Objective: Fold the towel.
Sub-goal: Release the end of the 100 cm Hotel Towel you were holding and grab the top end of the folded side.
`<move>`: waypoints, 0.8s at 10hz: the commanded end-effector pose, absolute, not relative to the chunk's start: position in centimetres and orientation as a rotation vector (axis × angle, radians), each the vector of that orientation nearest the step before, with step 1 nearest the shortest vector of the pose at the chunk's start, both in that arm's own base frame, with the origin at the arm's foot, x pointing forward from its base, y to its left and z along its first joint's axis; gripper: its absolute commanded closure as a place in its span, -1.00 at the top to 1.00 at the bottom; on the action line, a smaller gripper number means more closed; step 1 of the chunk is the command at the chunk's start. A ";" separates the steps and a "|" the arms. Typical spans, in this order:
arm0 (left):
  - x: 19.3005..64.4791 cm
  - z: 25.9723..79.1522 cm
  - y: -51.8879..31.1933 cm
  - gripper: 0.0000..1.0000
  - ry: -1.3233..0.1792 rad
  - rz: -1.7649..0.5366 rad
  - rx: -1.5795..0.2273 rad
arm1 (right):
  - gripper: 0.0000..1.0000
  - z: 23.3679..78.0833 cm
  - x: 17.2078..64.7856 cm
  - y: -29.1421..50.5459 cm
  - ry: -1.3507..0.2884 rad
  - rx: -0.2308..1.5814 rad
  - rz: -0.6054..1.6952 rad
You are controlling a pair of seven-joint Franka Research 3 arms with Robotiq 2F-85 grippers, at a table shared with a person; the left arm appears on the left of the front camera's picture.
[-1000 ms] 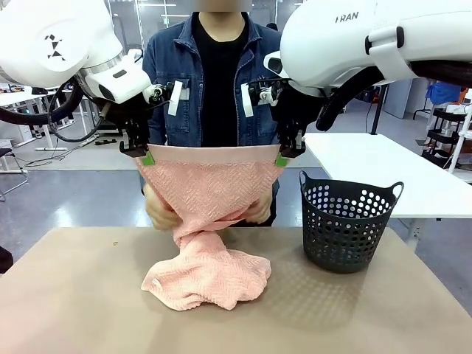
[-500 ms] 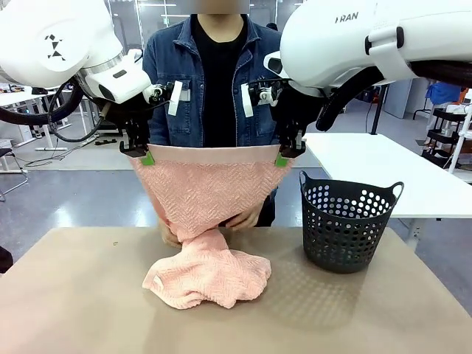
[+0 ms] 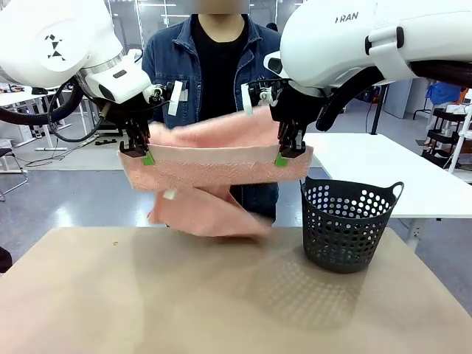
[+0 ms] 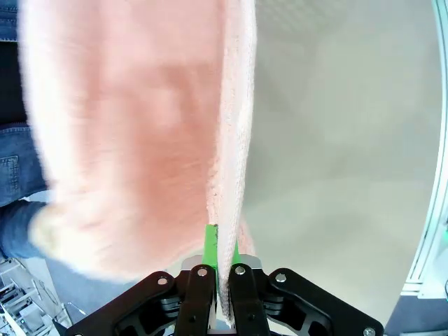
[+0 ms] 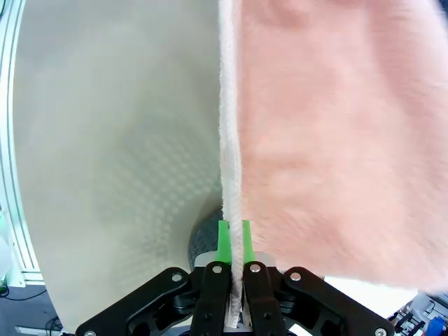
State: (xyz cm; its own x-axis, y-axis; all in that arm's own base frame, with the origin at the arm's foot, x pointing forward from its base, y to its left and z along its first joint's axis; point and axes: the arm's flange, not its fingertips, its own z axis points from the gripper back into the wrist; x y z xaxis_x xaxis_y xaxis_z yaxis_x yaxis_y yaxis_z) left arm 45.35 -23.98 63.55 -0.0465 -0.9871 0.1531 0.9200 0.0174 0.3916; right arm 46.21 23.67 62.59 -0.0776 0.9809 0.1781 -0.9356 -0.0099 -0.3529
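The towel (image 3: 221,166) hangs in the middle of the front frame, clear of the table (image 3: 110,295). Its smooth plain band is stretched level between the two grippers. The left gripper (image 3: 147,157), at centre left, and the right gripper (image 3: 282,158), at centre right, each have their jaws closed tight on a top corner. Both wrist views show the same: the green pads of the left gripper (image 4: 222,269) and of the right gripper (image 5: 233,259) pinch the towel's edge, with no gap beyond the cloth itself.

Held this way, the band likely serves as a fixed, straight line to fold against. The rest of the towel is blurred. One part rises behind the band toward the upper centre, and another sags below it as a slanting flap. That suggests the free end is being brought up to meet the held edge. It is the person (image 3: 214,66) in the denim jacket who lifts it.

A black perforated basket (image 3: 346,225) stands at lower right, apart from the towel, probably waiting for the folded piece.
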 end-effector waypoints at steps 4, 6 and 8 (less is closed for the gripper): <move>45.4 63.6 -23.9 -1.00 -0.444 -1.569 0.196 | -1.00 62.6 46.2 23.7 -0.435 -0.134 1.597; 45.4 63.6 -23.9 -1.00 -0.444 -1.569 0.196 | -1.00 62.6 46.2 23.7 -0.435 -0.134 1.597; 45.4 63.6 -23.9 -1.00 -0.444 -1.569 0.196 | -1.00 62.6 46.2 23.7 -0.435 -0.134 1.597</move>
